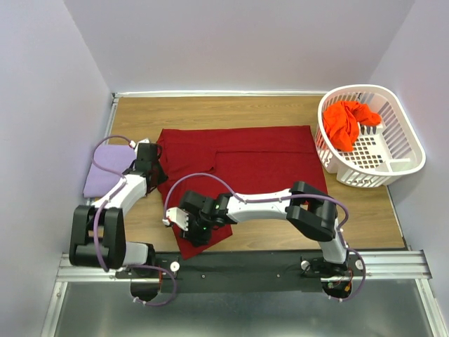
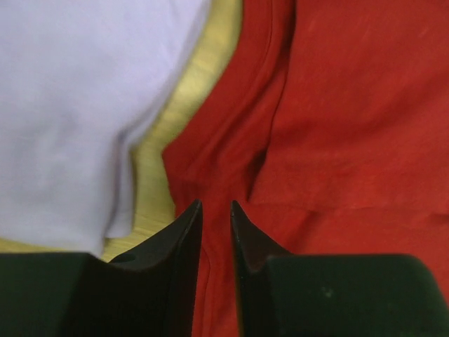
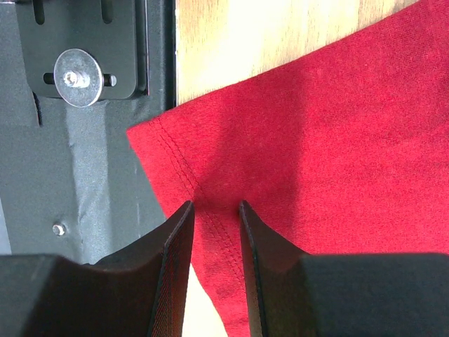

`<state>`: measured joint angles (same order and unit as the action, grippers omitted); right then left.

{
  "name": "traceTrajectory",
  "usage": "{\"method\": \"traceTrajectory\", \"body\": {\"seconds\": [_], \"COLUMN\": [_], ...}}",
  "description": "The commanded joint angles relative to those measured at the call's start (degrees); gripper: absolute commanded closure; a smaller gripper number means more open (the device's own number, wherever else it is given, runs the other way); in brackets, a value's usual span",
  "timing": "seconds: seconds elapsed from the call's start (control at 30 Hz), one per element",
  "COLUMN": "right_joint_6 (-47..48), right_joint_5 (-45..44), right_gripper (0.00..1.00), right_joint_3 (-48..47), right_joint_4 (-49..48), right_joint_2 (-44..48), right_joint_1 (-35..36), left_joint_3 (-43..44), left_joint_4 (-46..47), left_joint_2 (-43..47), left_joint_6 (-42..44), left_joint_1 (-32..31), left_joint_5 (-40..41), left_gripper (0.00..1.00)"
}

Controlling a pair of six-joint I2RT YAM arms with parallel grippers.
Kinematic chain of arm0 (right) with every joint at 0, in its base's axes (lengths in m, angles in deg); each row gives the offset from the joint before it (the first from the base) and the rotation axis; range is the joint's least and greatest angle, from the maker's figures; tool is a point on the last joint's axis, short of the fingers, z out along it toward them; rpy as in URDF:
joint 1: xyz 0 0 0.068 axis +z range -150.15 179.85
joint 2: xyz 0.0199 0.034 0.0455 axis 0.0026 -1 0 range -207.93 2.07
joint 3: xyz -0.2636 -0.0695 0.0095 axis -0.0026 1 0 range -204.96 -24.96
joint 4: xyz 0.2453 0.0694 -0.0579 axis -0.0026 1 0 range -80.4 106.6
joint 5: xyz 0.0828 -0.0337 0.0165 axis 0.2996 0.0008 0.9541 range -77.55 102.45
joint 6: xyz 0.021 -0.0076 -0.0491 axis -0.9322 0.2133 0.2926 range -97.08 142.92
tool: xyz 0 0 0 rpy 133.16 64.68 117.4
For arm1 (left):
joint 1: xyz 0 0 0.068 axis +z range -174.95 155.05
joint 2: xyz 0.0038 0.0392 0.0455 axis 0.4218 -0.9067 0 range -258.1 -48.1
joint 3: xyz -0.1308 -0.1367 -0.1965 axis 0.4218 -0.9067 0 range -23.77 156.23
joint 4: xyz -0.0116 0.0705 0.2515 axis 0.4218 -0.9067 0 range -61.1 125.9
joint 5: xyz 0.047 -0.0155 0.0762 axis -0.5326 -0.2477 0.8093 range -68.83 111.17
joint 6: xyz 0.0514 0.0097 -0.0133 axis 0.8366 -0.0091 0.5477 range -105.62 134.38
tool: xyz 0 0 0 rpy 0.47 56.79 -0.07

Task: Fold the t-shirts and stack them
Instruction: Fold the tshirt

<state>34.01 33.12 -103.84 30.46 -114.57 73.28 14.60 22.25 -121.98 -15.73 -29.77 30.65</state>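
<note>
- At 9 o'clock on the table (image 1: 280,105) we find the lavender t-shirt (image 1: 104,172), lying flat in a compact shape.
- The left gripper (image 2: 214,207) sits at the 9 o'clock edge of the dark red t-shirt (image 1: 259,154). Its jaws stand nearly together with a fold of red cloth between them. We cannot tell whether they clamp it.
- The dark red t-shirt lies spread across the table centre.
- The right gripper (image 3: 214,205) sits at that shirt's 7 o'clock corner, jaws partly open over the stitched hem.
- At 2 o'clock, the white basket (image 1: 418,149) contains the crumpled orange-red t-shirt (image 1: 349,123).
</note>
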Motion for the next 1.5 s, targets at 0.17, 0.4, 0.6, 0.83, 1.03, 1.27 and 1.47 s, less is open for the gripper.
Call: {"method": "traceTrajectory", "body": {"seconds": [0.17,0.4,0.6,0.83,1.03,1.27,1.47], "right_joint_6": [2.00,2.35,2.44,2.53,2.97,1.22,-3.61], "right_joint_5": [0.87,1.75,1.66,2.71,2.98,-1.23,-12.83], "right_gripper": [0.61,0.61,0.61,0.61,0.61,0.51,0.41], "right_joint_3": [3.72,5.39,6.71,7.24,6.89,1.53,-0.85], "right_joint_4": [6.38,6.38,6.74,7.61,9.28,9.64,9.64], "right_joint_2": [-0.61,0.18,0.89,1.77,1.68,4.05,7.04], "right_joint_1": [0.49,0.49,0.49,0.49,0.49,0.49,-0.56], "left_joint_3": [6.10,8.30,8.04,9.53,9.88,11.11,14.89], "left_joint_4": [-0.50,-1.73,-2.26,-2.26,-1.38,-0.33,-2.52], "left_joint_2": [-9.77,-16.72,-18.84,-20.33,-19.63,-15.23,-16.21], "left_joint_6": [0.40,0.93,0.93,1.81,2.51,3.48,3.57], "left_joint_1": [0.34,0.42,0.42,1.39,1.39,1.39,1.22], "left_joint_5": [-1.65,1.16,0.81,2.48,1.86,4.05,3.45], "left_gripper": [0.74,0.75,0.77,0.77,0.76,0.69,0.59]}}
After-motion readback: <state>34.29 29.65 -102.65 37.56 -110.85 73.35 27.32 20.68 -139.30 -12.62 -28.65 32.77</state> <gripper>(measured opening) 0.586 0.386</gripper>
